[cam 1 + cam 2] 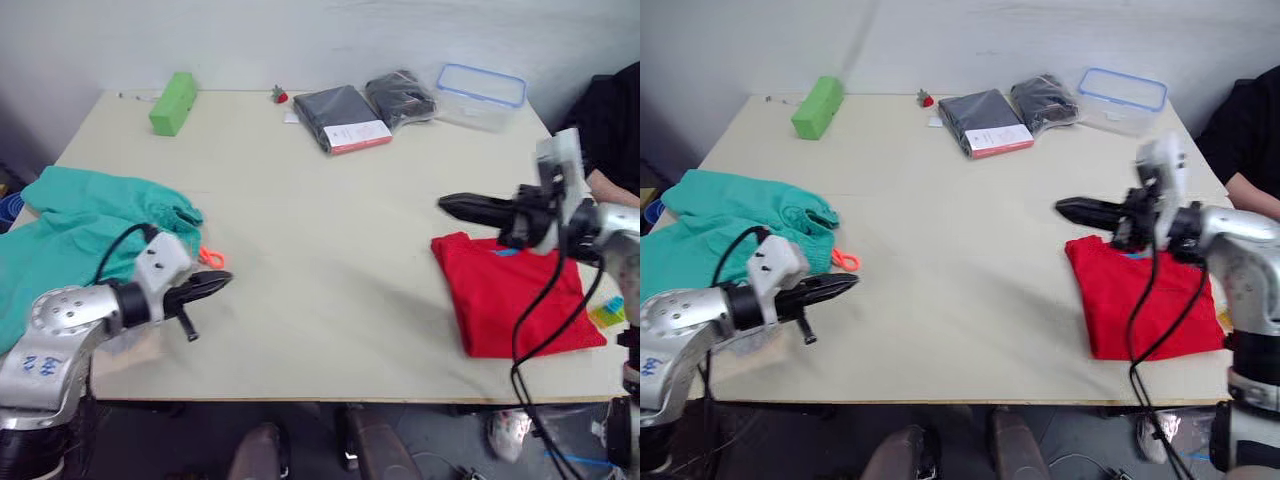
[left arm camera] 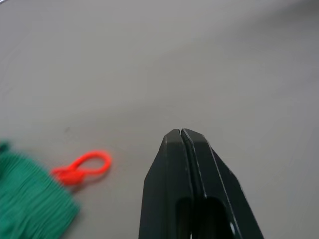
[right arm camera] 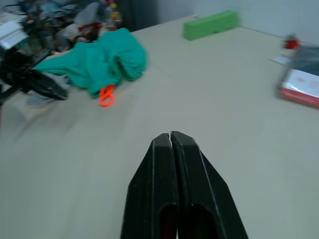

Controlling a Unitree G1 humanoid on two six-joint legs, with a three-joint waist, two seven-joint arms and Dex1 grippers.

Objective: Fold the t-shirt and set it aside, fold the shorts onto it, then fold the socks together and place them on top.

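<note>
Progress of the folding task. The t-shirt point(image 1: 512, 292) lies folded into a compact red rectangle on the right side of the bench point(image 1: 330, 250), near the front edge, its blue neck label just visible at the far edge; by this arrangement the first step appears complete. The shorts point(image 1: 85, 235) rest unfolded in a loose teal heap at the left edge of the bench, well apart from the t-shirt, with the orange drawstring point(image 2: 82, 168) looped on the bare surface just beside the waistband. A pale patch under the left arm near the front edge may be the socks, but this cannot be confirmed.

The left gripper point(image 1: 215, 284) hovers just beside the drawstring, jaws pressed together and holding nothing. The right gripper point(image 1: 455, 207) is held above the bench at the far corner of the t-shirt, jaws likewise pressed together and empty.

Remaining, as judged from this layout: fold the shorts onto the t-shirt, then pair the socks and place them on top.
</note>
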